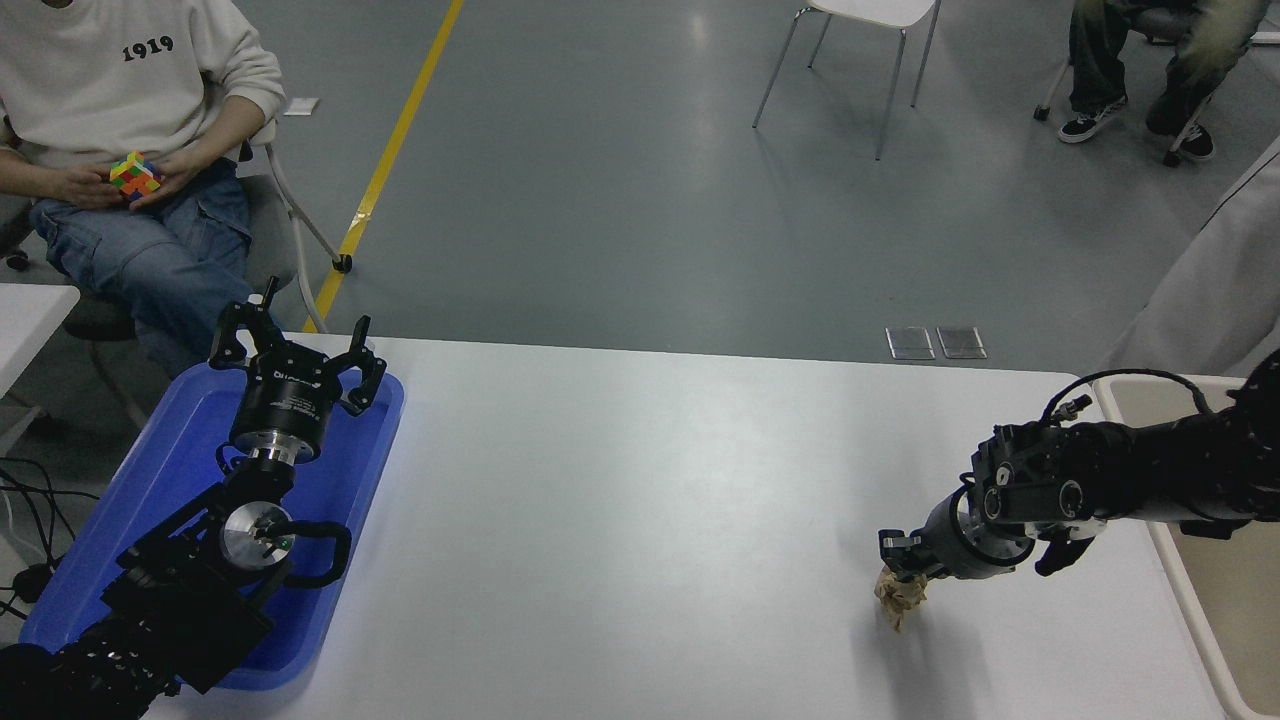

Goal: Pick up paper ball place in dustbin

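Note:
The paper ball [898,597], a crumpled tan wad, is in my right gripper [903,562], which is shut on its top and holds it at the surface of the white table [640,520] at the right. The right arm reaches in from the right edge. The dustbin [1180,590], cream-beige with a pale rim, stands at the table's right end and is partly cut off by the picture edge. My left gripper [300,345] is open and parked over the blue tray at the lower left.
A shallow blue tray [330,500] lies under the left arm. A person sits at the far left holding a colourful cube [134,175]. A white chair [860,40] and another seated person are on the floor beyond.

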Robot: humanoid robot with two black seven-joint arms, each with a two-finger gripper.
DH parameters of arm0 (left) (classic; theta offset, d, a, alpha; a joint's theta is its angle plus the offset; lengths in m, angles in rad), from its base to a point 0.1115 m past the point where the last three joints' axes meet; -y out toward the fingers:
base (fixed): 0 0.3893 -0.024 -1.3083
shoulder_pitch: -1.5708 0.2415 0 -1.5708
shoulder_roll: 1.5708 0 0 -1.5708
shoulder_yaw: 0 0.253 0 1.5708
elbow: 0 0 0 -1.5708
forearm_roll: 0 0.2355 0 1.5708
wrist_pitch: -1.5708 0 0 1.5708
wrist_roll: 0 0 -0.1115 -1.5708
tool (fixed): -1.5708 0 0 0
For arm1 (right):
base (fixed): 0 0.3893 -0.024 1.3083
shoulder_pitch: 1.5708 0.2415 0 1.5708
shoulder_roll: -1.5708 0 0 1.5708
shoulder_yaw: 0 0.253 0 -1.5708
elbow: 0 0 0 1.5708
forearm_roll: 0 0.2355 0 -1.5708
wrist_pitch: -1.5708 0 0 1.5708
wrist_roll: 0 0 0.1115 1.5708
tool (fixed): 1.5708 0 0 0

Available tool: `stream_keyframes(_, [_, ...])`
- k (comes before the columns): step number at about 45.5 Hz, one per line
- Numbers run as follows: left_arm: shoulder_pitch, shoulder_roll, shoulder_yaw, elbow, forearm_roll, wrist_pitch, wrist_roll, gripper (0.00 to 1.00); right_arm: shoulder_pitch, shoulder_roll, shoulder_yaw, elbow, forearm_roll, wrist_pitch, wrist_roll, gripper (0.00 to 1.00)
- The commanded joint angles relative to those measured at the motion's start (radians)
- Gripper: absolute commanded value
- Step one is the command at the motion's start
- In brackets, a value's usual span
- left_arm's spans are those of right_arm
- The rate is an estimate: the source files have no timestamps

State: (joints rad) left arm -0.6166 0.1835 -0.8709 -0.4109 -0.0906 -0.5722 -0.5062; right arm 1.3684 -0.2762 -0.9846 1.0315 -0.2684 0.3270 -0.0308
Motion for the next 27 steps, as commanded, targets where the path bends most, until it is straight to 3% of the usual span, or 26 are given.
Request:
stream_keyframes(1, [0.0, -0.001, 0.001, 0.0, 0.0, 0.0, 0.0, 1.0, 0.135, -0.08, -0.015, 0.067, 0.006, 0.138, 0.002, 0.0])
stream_keyframes(27, [0.0, 0.001, 0.0, 0.0, 0.0, 0.0, 0.0, 1.0, 0.623, -0.144, -0.215, 0.297, 0.008, 0.458, 0.005, 0.0])
